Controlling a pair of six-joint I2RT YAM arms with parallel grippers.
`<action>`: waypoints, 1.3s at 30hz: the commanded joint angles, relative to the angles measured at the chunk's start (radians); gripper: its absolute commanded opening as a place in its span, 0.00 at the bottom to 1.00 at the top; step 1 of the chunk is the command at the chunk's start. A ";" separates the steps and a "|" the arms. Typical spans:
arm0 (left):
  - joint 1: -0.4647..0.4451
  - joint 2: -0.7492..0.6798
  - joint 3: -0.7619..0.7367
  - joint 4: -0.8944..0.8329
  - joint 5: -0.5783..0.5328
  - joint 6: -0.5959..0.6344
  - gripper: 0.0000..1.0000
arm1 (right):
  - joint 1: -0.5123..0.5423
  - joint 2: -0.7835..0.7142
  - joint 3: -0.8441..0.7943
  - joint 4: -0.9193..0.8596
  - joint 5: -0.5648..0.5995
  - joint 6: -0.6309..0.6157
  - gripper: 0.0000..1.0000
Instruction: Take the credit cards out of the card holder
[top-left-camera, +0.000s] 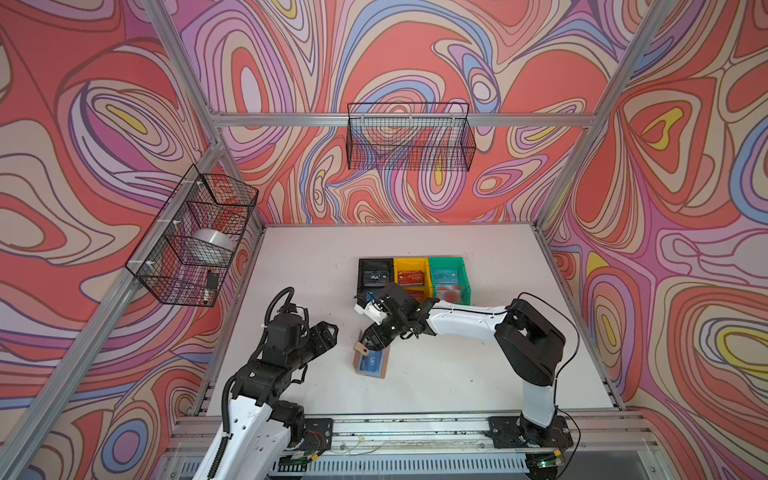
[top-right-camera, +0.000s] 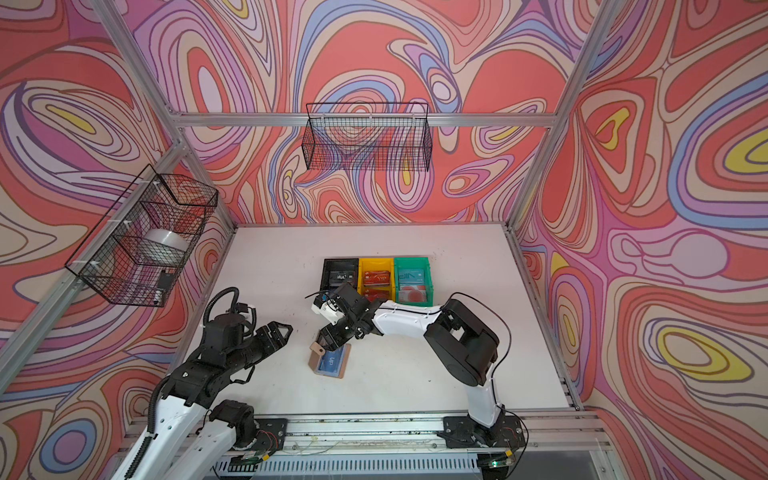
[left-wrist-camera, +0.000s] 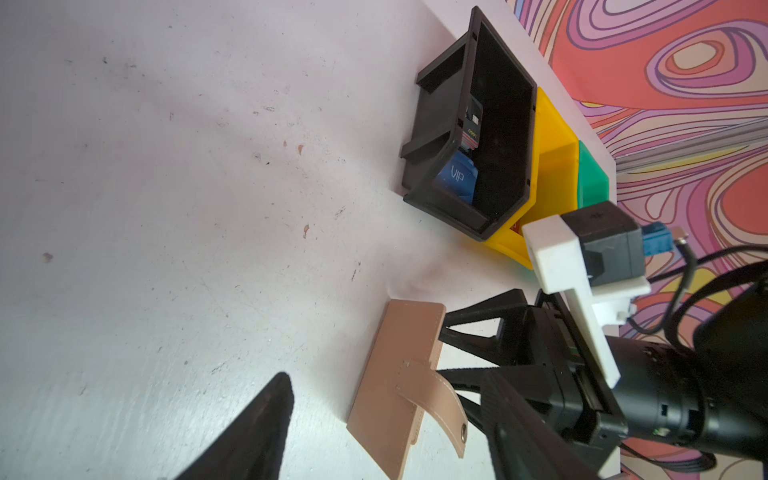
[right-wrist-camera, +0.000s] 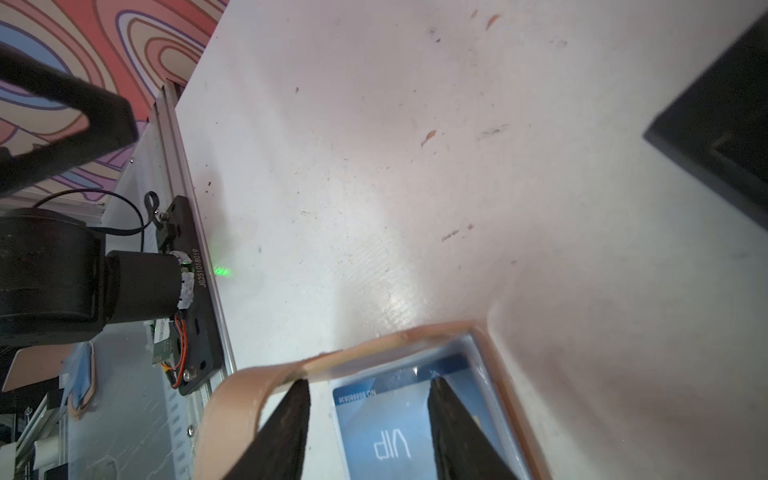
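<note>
Swirling red, lilac and blue patterned walls close in a white table (top-left-camera: 457, 374), scuffed and speckled. Near its middle lies the tan leather-look card holder (top-left-camera: 370, 360), opened. One cover lies flat on the table, and the other stands up on the side facing the left arm, its snap tab (left-wrist-camera: 440, 403) curling outward. A blue plastic "VIP" card (right-wrist-camera: 386, 436) sits in the clear sleeve inside.

The right arm rises from the near rail and folds sharply at a raised elbow. Its white forearm reaches across the middle, and the wrist bends down over the holder. The right hand (right-wrist-camera: 369, 382) has its black fingers (right-wrist-camera: 282, 432) spread, one on each side of the blue card, just behind the raised cover. It seems to grip nothing, though the tips are too close to the lens to tell whether they press on the sleeve.

The left arm leans in from the near left corner, forearm sloping up and forward. The left hand (top-left-camera: 328, 334) is held above the table, pointing at the holder, near it but apart, its fingers wide and empty.

Beyond the holder stand a black plastic bin (top-left-camera: 376, 262), a yellow bin (top-left-camera: 411, 261) and a green bin (top-left-camera: 449, 259), touching in a row, each with cards inside.
</note>
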 joint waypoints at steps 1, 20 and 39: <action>-0.005 -0.019 0.041 -0.076 -0.007 -0.017 0.74 | 0.012 0.041 0.045 0.033 -0.074 0.028 0.48; -0.004 0.032 0.016 -0.021 0.070 -0.009 0.51 | 0.024 0.244 0.144 0.059 -0.096 0.112 0.33; -0.004 0.189 -0.147 0.237 0.176 -0.086 0.33 | 0.024 0.282 0.140 0.040 -0.078 0.117 0.29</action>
